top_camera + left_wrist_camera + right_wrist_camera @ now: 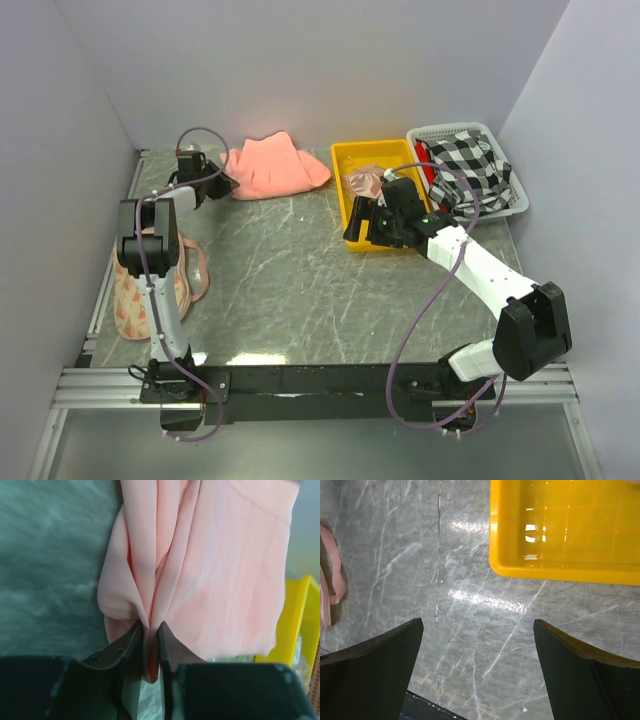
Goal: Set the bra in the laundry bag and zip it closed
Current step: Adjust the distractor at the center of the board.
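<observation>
Lying just beyond right fingers (372,672): bra (362,181)

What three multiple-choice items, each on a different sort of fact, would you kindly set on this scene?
1. The fabric in the white basket is:
A plain blue
B black-and-white checked
C green striped

2. The bra lies:
A in the yellow tray
B in the white basket
C on a wall hook

3. The left gripper is:
A wide open in the air
B shut on a fold of the salmon-pink cloth
C hidden from every view

Answers:
1. B: the top view shows dark and white checks draped over the basket.
2. A: the shiny pink cups sit at the tray's far end.
3. B: the left wrist view shows both fingers pressed on a pinched fold.
</observation>
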{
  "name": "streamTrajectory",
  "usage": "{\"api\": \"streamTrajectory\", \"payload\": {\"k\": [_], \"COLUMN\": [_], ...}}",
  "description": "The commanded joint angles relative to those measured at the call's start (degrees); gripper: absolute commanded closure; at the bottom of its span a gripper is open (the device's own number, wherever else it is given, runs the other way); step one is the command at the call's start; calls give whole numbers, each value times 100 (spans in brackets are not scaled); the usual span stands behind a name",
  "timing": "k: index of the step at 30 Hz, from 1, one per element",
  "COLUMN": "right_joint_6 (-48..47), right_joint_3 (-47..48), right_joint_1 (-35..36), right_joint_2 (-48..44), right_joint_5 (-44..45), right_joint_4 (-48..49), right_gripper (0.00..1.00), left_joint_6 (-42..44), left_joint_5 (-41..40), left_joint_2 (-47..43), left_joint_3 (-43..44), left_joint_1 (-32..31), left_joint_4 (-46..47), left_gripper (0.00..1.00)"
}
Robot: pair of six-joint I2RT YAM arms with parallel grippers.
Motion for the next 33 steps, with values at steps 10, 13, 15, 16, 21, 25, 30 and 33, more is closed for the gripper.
{"api": "streamTrajectory", "payload": {"k": [10, 13, 15, 16, 21, 25, 30, 33], "right_joint_6": [67, 242, 357, 409, 296, 225, -204, -460], "right_joint_3": [681, 822, 910, 980, 1367, 1254, 1306, 1718], "right_joint_1": [-472, -822, -1034, -1201, -1360, -1343, -703, 60], "right_joint_2": [261, 454, 647, 717, 1254, 1019, 551, 779], "right_joint_5": [330, 128, -4, -57, -180, -636, -1603, -1867], "right_joint_4": [-131, -35, 0, 53, 35, 394, 458, 142], "right_gripper": [0, 0, 0, 0, 0, 0, 0, 0], "left_joint_6": [228, 210, 140, 96, 60, 254, 289, 70], "left_joint_5": [-14, -224, -453, -497, -786, -1033, -2122, -2896], "left_joint_2": [59, -291, -608, -1001, -2338, -3803, -5248, -5846], "left_joint_3": [470, 329, -12, -188, -1252, -1797, -2351, -2807], "left_joint_1": [309, 309, 309, 309, 257, 177, 63, 159], "left_joint_4": [-200, -426, -437, -359, -445, -665, -1866, -2553], "left_gripper": [3, 3, 3, 3, 3, 4, 3, 3]}}
